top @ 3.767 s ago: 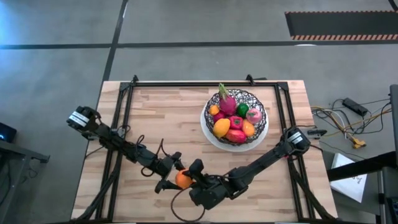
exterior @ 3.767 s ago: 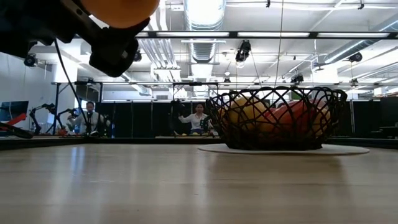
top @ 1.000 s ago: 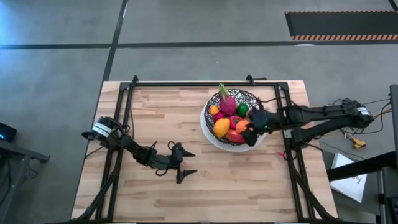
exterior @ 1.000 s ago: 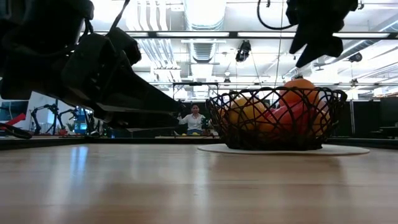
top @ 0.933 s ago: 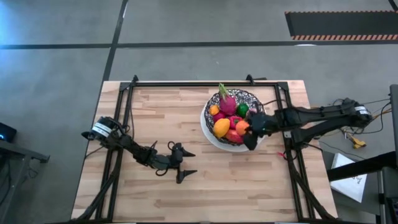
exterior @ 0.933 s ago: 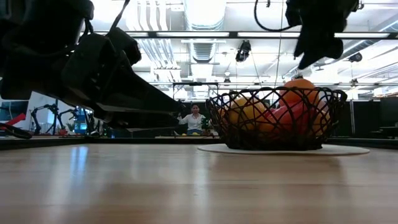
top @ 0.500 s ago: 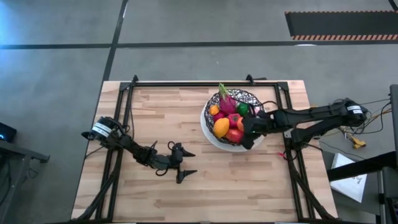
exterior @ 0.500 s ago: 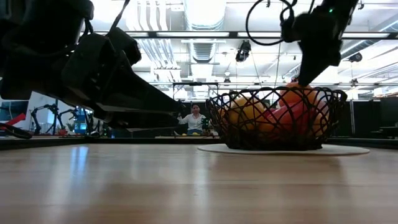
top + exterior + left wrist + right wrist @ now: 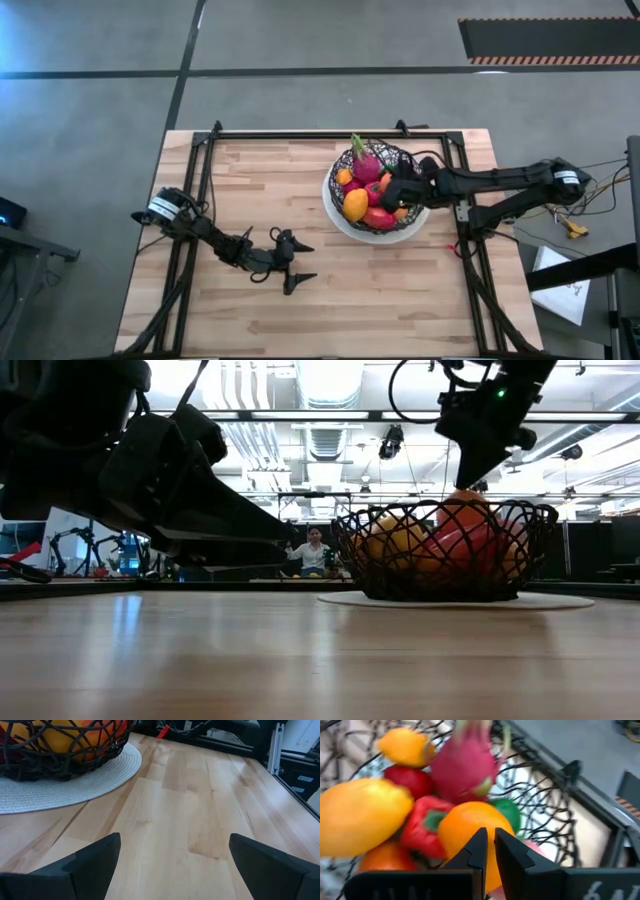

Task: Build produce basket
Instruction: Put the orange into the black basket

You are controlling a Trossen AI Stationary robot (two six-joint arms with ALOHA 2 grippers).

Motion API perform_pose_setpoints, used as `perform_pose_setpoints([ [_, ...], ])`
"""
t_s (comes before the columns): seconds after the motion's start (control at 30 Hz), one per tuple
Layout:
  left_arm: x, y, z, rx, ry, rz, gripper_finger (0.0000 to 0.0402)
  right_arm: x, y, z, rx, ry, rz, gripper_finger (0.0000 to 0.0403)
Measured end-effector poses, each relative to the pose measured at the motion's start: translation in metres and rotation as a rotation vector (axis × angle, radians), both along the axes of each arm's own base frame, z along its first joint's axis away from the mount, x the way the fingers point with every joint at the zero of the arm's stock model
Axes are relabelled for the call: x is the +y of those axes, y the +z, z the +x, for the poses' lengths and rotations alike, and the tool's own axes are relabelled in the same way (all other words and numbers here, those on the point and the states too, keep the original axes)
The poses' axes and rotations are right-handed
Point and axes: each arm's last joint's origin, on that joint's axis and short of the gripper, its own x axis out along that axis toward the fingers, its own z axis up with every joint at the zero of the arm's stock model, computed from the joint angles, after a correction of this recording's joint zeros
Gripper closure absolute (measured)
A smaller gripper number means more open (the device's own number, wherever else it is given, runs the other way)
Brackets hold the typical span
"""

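Reaching over the basket (image 9: 345, 212) on the desk's (image 9: 300, 180) far right, the right gripper (image 9: 489, 851) hovers above an orange (image 9: 470, 832), jaws nearly closed, empty. The left gripper (image 9: 297, 265) waits, jaws released.

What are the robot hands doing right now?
Right gripper shut, empty, over the orange in the basket. Left gripper open, low over bare table. Nothing in the way.
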Motion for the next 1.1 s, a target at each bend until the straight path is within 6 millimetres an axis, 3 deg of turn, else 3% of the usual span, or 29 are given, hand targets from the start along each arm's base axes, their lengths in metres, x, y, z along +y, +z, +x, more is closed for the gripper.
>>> perform_pose_setpoints([
  [0.43, 0.0, 0.0, 0.0, 0.001, -0.002, -0.001, 0.0044, -0.015, -0.019, 0.013, 0.08, -0.117, -0.129, 0.0374],
  [0.63, 0.0, -0.001, -0.001, 0.005, -0.005, 0.0, 0.0044, -0.015, -0.003, 0.012, 0.041, -0.103, -0.15, 0.0374],
  [0.77, 0.0, -0.001, -0.001, 0.006, -0.005, -0.001, 0.0044, -0.01, 0.016, 0.012, -0.009, 0.03, 0.002, 0.0374],
  [0.87, 0.0, -0.001, -0.001, 0.005, -0.007, -0.001, 0.0044, -0.003, 0.022, 0.014, -0.063, 0.175, 0.25, 0.0374],
  [1.0, -0.001, -0.001, -0.001, 0.004, -0.008, -0.001, 0.0044, 0.012, 0.017, 0.013, -0.065, 0.344, 0.496, 0.0374],
  [1.1, -0.001, -0.001, -0.001, 0.005, -0.009, -0.001, 0.0044, 0.018, 0.008, 0.011, -0.002, 0.366, 0.499, 0.0374],
])
